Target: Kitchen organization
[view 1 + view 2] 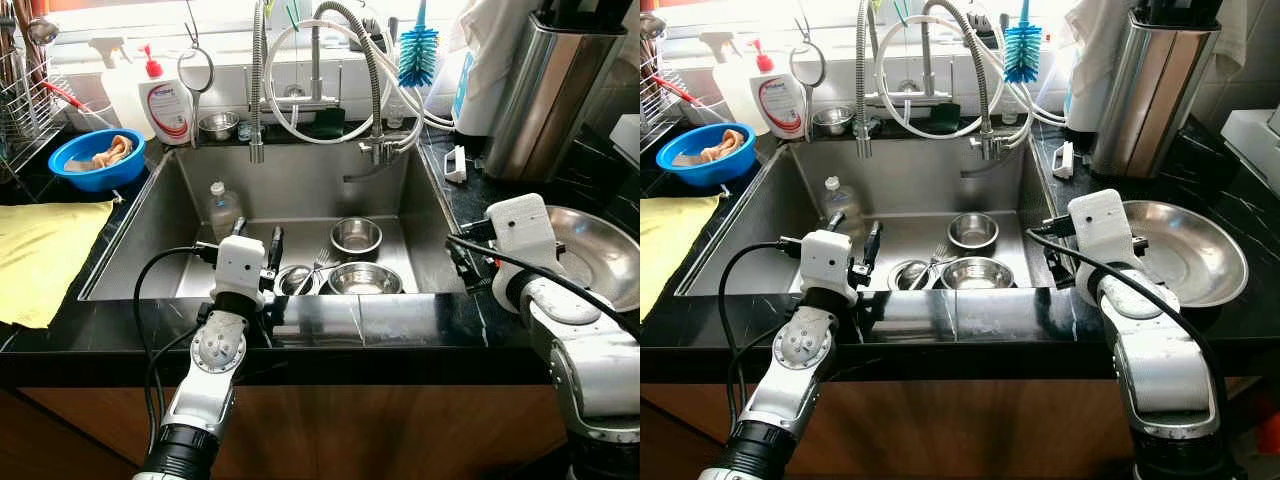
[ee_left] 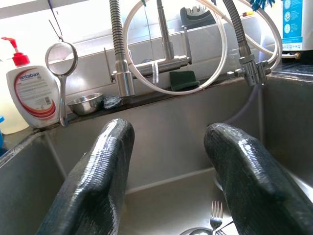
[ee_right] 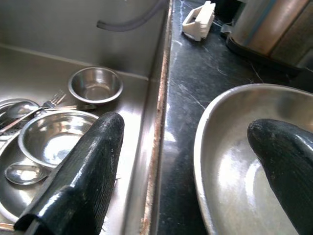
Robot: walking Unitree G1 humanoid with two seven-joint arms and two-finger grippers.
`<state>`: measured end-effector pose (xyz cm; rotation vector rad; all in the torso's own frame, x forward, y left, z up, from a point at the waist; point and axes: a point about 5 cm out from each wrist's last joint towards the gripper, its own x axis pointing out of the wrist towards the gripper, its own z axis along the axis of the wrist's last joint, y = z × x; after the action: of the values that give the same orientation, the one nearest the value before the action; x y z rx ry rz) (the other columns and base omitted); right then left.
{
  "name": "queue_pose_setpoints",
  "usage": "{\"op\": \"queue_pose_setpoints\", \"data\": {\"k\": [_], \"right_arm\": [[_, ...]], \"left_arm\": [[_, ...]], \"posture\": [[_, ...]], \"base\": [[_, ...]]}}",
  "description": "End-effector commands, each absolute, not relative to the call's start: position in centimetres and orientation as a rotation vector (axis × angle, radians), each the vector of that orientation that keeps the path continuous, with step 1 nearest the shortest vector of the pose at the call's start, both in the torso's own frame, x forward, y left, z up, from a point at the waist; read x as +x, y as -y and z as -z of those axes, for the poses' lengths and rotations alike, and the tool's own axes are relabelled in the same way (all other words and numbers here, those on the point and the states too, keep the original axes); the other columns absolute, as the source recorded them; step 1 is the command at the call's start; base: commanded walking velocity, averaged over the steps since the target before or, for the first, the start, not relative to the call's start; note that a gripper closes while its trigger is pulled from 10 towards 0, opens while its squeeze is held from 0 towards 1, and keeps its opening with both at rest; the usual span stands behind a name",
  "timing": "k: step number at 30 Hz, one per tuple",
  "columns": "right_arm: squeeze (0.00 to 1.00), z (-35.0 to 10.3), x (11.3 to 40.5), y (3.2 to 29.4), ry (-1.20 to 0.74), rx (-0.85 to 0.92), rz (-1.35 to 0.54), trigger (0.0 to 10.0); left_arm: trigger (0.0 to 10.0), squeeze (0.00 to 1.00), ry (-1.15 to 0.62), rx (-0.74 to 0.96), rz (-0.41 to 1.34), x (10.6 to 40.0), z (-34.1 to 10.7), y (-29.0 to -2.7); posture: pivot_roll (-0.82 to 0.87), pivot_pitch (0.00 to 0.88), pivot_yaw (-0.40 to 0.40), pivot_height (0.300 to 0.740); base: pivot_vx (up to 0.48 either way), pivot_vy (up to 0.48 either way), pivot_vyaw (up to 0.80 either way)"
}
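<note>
While both arms reach forward over the front edge of the steel sink (image 1: pixel 150 225), the left gripper (image 1: pixel 256 243) hangs just inside that edge with its ribbed black fingers (image 2: pixel 100 171) spread and nothing between them. The right gripper (image 3: pixel 195 161) sits at the sink's right rim, fingers wide apart: one over the basin, the other over a broad, shallow steel pan (image 1: pixel 600 255) lying on the glossy black veined tabletop (image 1: pixel 440 325) right of the sink.

In the sink, toward its front, stand round polished steel bowls: a small one (image 1: pixel 356 236) farther back and a larger one (image 1: pixel 364 279) nearer, with a fork (image 3: pixel 54 99) and spoons (image 3: pixel 19 172) lying beside them. A clear plastic bottle (image 1: pixel 222 208) stands at the sink's left wall.

On the ledge behind the sink are coiled spring faucets (image 1: pixel 260 80), a tiny steel bowl (image 1: pixel 218 125), a dark sponge (image 2: pixel 183 80) and a white soap bottle (image 1: pixel 165 105) with a red pump. A wire strainer (image 2: pixel 61 63) hangs there. Left of the sink lie a yellow cloth (image 1: pixel 45 255) and a blue plastic bowl (image 1: pixel 95 160); right of it stands a tall brushed-steel cylinder (image 1: pixel 545 90).

The left wrist view gives the soap label, "antabax". The right wrist view brings out a small white clip-like piece (image 3: pixel 198 20) on the tabletop.
</note>
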<state>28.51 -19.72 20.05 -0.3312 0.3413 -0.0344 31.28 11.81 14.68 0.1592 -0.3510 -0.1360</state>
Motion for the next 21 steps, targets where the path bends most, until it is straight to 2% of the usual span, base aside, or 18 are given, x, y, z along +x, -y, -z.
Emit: {"op": "queue_pose_setpoints", "data": {"k": [1,17,18,19,20,21], "right_arm": [[0.0,-19.7,28.4,19.9,-0.354,-0.321,0.052,10.0],[0.0,-18.2,28.6,20.5,-0.387,-0.248,0.126,10.0],[0.0,-18.2,28.7,20.4,-0.386,-0.246,0.124,4.9],[0.0,-18.2,28.7,20.4,-0.386,-0.246,0.122,4.9],[0.0,-18.2,28.8,20.3,-0.381,-0.249,0.115,0.0],[0.0,-18.2,28.8,20.3,-0.379,-0.25,0.113,0.0]], "left_arm": [[10.0,0.0,0.307,0.15,0.137,31.2,-13.7,-12.0],[10.0,0.0,0.305,0.153,0.136,31.3,-13.8,-12.1],[10.0,0.0,0.304,0.153,0.137,31.3,-13.8,-12.2],[10.0,0.0,0.304,0.154,0.137,31.3,-13.8,-12.2],[10.0,0.0,0.303,0.154,0.136,31.3,-13.8,-12.2],[10.0,0.0,0.304,0.154,0.136,31.3,-13.8,-12.2]], "posture": [[-0.21,0.0,0.044,0.74],[-0.21,0.0,0.048,0.74],[-0.21,0.0,0.048,0.74],[-0.21,0.0,0.048,0.74],[-0.2,0.0,0.046,0.74],[-0.2,0.0,0.046,0.74]], "base": [[0.0,0.0,0.0],[0.0,0.0,0.0],[0.0,0.0,0.0],[0.0,0.0,0.0],[0.0,0.0,0.0],[0.0,0.0,0.0]]}}
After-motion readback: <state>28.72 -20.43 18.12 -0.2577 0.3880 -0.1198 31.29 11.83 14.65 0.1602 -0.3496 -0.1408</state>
